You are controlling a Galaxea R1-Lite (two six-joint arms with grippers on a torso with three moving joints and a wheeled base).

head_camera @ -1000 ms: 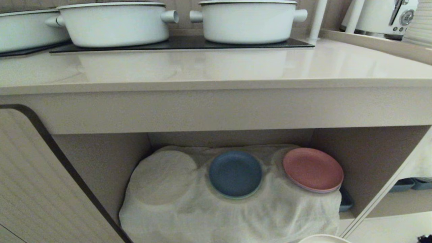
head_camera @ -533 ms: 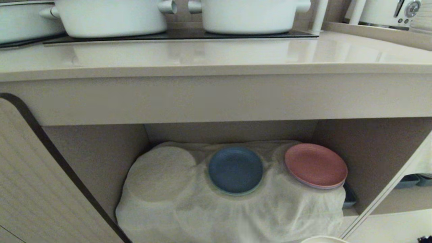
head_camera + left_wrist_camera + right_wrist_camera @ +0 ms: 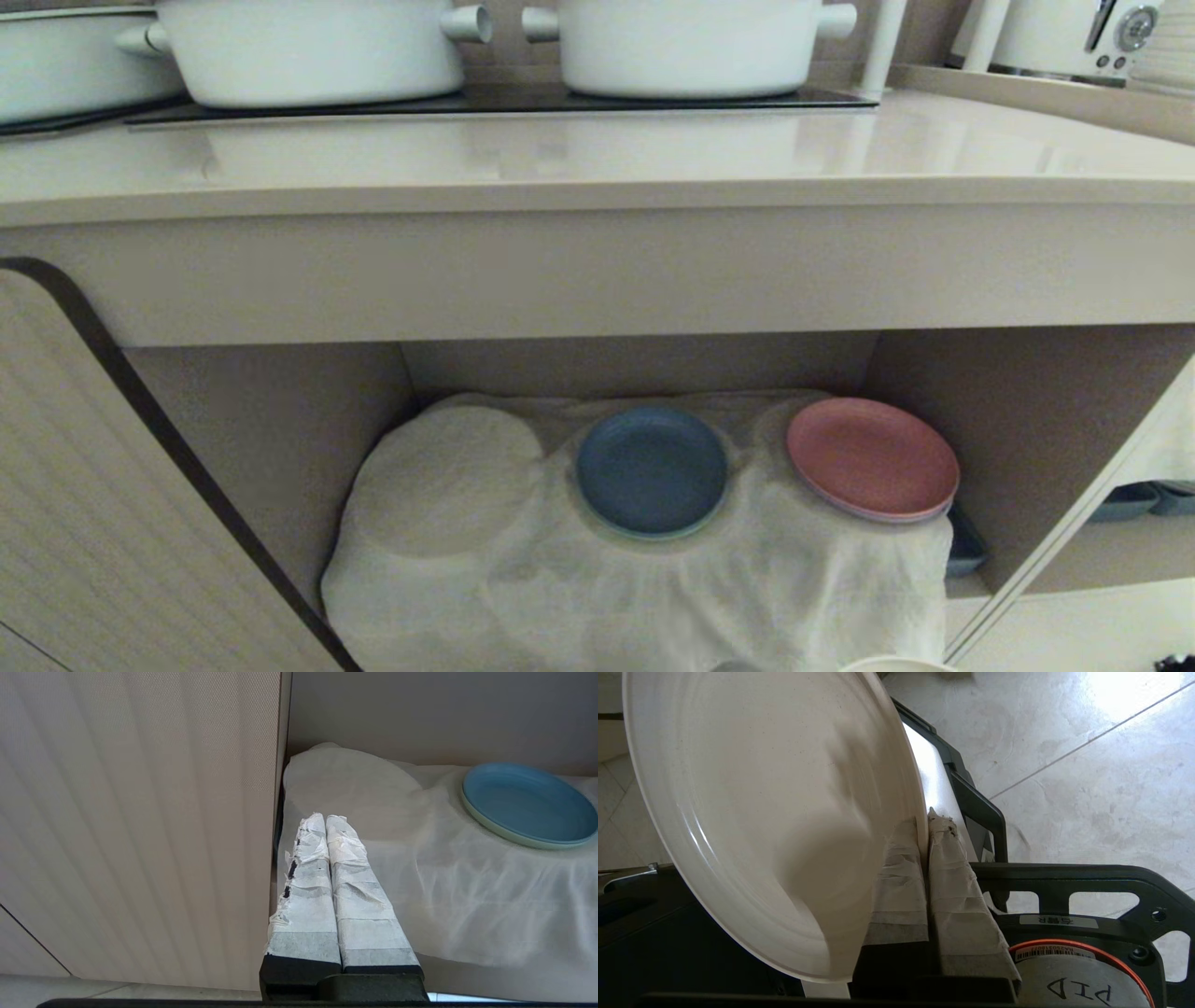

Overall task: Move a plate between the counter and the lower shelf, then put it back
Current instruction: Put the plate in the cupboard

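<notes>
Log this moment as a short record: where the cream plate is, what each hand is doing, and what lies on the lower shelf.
plate: cream plate, clamped by its rim, tilted on edge above the tiled floor
right hand: right hand, shut on the plate's rim
left hand: left hand, shut, empty, at the shelf's left front edge
lower shelf: lower shelf, floor draped in white cloth
on cloth: blue plate in the middle, pink plate to its right
counter: counter, two white pots on the black hob
</notes>
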